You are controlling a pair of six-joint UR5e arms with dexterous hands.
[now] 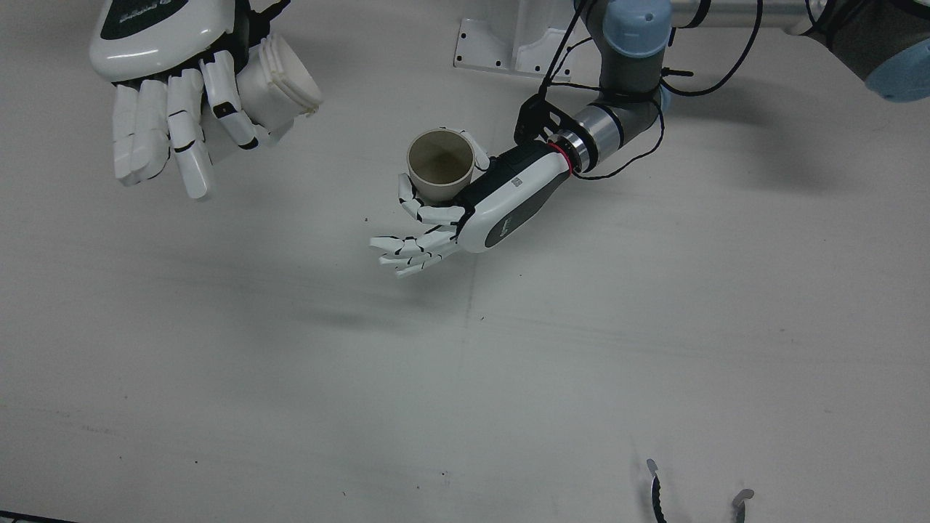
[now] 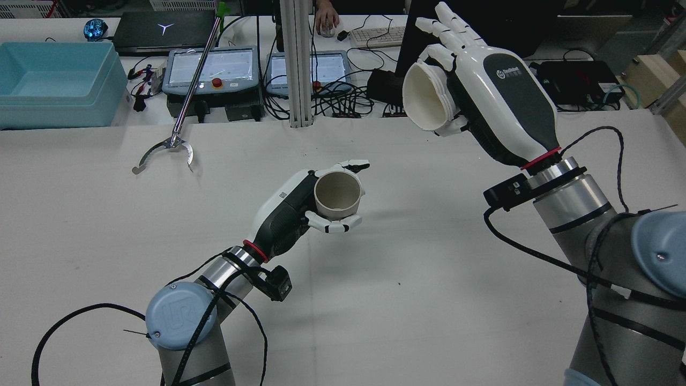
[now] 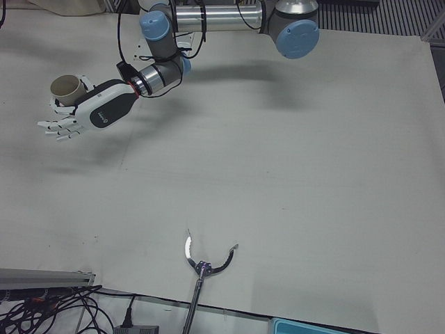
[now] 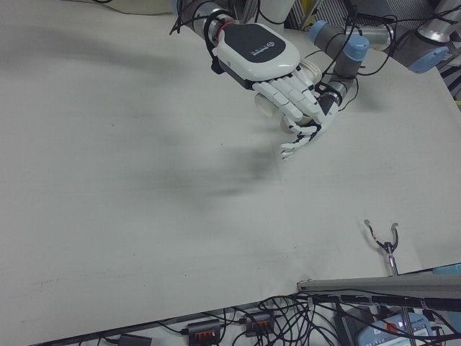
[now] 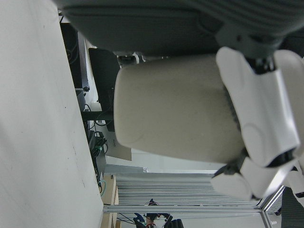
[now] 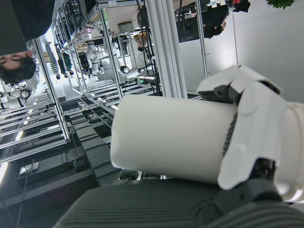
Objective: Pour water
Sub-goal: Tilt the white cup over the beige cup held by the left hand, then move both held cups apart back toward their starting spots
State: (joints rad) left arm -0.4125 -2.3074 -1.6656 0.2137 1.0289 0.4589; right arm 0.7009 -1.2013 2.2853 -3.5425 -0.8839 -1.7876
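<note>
Left-front view. The left hand (image 3: 83,115) holds a beige cup (image 3: 67,88) above the white table (image 3: 292,181), near its far left part. The cup stands upright, mouth up, between the thumb side and the palm; the remaining fingers (image 3: 55,129) spread outward below and beside the cup. The left arm (image 3: 163,66) runs from the hand's wrist up and right to a blue-capped joint (image 3: 297,36). Well apart from the cup, near the table's front edge, lies the two-pronged claw (image 3: 205,259) of a grabber tool, prongs pointing toward the arm. Cables (image 3: 49,309) lie beyond the front edge, left of the claw.
</note>
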